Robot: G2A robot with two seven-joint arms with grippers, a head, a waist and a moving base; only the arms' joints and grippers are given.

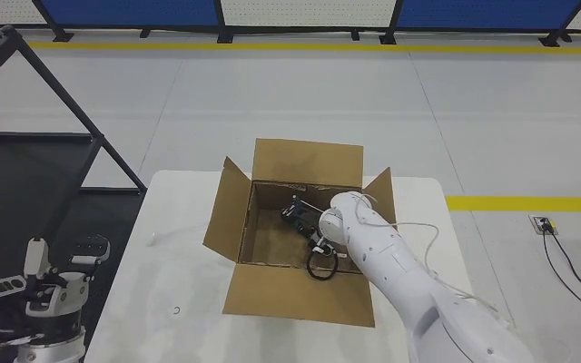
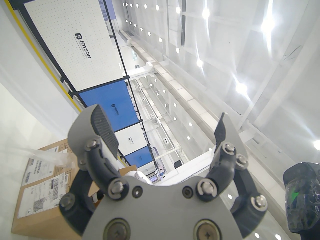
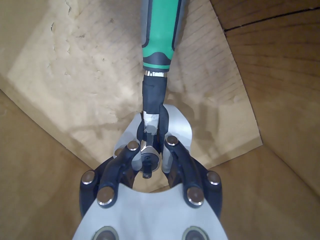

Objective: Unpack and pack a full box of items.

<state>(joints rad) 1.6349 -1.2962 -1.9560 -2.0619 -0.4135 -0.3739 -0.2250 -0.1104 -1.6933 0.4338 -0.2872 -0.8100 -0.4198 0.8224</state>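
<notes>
An open cardboard box (image 1: 272, 295) stands in the middle of the white table (image 1: 163, 281), flaps spread out. My right arm goes down into it, and my right gripper (image 3: 152, 123) is shut on the taped metal shaft of a tool with a green and grey handle (image 3: 162, 16), just above the box floor (image 3: 75, 71). From above, the right gripper (image 1: 320, 243) shows black inside the box, with a black loop of cable at the wrist. My left gripper (image 2: 162, 126) is open and bare, pointing up at the ceiling, off the table's near left corner (image 1: 62, 259).
A small dark ring (image 1: 176, 311) lies on the table left of the box. In the left wrist view, the box's labelled side (image 2: 42, 188) has a clear plastic scrap (image 2: 50, 156) by it. A black metal frame (image 1: 86, 136) stands left of the table.
</notes>
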